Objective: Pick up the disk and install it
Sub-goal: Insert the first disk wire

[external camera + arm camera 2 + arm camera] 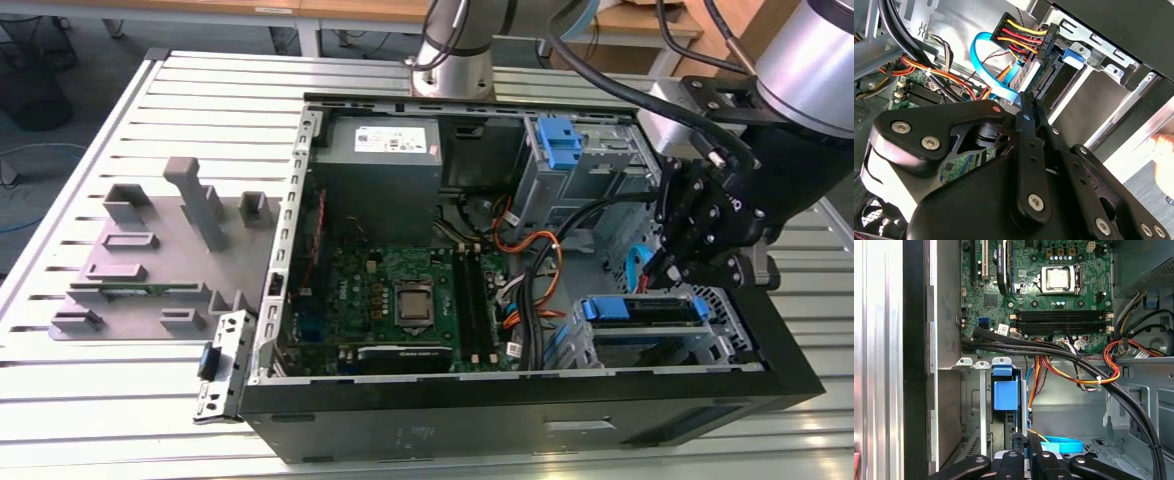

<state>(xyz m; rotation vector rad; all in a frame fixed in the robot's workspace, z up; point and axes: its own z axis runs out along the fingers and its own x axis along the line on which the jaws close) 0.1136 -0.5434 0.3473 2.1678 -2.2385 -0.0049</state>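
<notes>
The open case lies on the slatted desk. The disk, blue-railed, already sits in the bay at the case's front corner, cables plugged into its end, so the install looks nearly done. The tool, fingers together and empty, hovers just above it.

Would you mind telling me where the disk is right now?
The disk sits in the drive cage at the case's front corner, at the exterior view's right, just below the gripper and beside the orange and black cables; the first wrist view shows its blue tab.
</notes>
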